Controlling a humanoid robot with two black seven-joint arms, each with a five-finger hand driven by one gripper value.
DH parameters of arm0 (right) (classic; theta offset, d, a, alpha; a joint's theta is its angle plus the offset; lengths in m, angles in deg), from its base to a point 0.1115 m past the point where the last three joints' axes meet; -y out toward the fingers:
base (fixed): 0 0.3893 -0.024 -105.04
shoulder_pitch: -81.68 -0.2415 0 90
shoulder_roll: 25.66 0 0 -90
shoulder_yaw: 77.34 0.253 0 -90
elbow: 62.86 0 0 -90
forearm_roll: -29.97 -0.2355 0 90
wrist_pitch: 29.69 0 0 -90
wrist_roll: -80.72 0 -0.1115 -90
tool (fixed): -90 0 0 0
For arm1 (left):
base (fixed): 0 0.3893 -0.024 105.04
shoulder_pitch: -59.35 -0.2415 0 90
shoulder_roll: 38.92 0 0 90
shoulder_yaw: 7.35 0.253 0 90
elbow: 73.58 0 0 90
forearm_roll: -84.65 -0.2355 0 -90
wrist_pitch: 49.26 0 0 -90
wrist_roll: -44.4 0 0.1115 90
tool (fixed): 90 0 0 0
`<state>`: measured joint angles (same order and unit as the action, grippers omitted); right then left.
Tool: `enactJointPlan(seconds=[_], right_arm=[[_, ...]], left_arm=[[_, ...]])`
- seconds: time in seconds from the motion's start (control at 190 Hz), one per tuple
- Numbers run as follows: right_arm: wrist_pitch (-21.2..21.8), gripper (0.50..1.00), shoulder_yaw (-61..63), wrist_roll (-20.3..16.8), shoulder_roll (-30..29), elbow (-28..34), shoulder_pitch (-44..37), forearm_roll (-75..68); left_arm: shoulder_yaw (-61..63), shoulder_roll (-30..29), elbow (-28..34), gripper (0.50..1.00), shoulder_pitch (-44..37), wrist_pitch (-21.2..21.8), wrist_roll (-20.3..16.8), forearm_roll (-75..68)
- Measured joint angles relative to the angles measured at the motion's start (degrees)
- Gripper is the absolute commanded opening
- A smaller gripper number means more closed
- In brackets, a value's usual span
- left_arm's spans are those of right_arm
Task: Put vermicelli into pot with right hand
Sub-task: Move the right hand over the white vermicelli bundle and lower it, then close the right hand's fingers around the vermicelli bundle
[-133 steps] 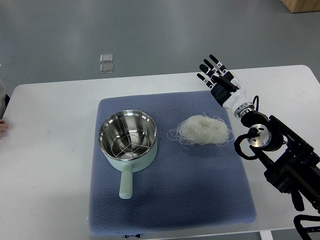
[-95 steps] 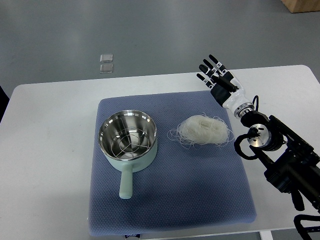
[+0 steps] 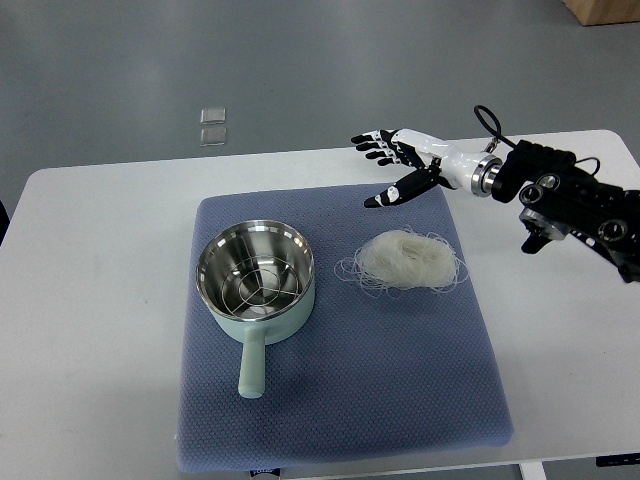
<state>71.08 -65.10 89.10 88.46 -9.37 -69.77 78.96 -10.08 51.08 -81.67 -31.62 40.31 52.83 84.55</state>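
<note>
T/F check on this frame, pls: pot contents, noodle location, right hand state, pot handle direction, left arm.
1. The pot already holds the vermicelli. False: it holds only a wire rack; the vermicelli lies on the mat to the pot's right.
2. The right hand is open and holds nothing. True.
3. The right hand touches the vermicelli. False: it shows beyond the noodles, over the mat's far edge, apart from them.
4. The pot's handle points toward the near edge of the table. True.
5. The left arm is reaching for the pot. False: no left arm is in view.
</note>
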Motion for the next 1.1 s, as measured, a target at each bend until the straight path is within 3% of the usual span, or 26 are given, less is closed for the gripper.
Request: enactJointPlan(seconds=[0.116, 0.216, 0.322, 0.554, 0.786, 1.098], right_arm=[[6.67, 0.928, -22.84, -4.02, 3.52, 2.57, -18.01, 2.82], [9.10, 0.928, -37.22, -5.68, 3.98, 7.88, -30.59, 3.51], [9.77, 0.928, -41.48, -7.59, 3.71, 12.59, -35.38, 1.68], [7.19, 0.928, -39.71, -9.31, 2.02, 15.36, -31.09, -6.87], [0.92, 0.926, -38.95, -9.20, 0.60, 14.69, -23.79, -4.25], [-2.94, 0.903, -38.77, -8.78, 0.06, 12.65, -18.31, -1.28]], left_arm=[[0.05, 0.00, -0.06, 1.000, 0.00, -0.01, 0.00, -0.02], [0.08, 0.00, -0.11, 1.000, 0.00, -0.08, 0.00, -0.05], [0.09, 0.00, -0.16, 1.000, -0.01, -0.10, 0.00, -0.08], [0.02, 0.00, -0.09, 1.000, 0.00, -0.11, 0.00, -0.09], [0.00, 0.00, -0.02, 1.000, 0.00, -0.11, 0.06, -0.07], [0.00, 0.00, -0.04, 1.000, 0.00, -0.11, 0.09, -0.07]])
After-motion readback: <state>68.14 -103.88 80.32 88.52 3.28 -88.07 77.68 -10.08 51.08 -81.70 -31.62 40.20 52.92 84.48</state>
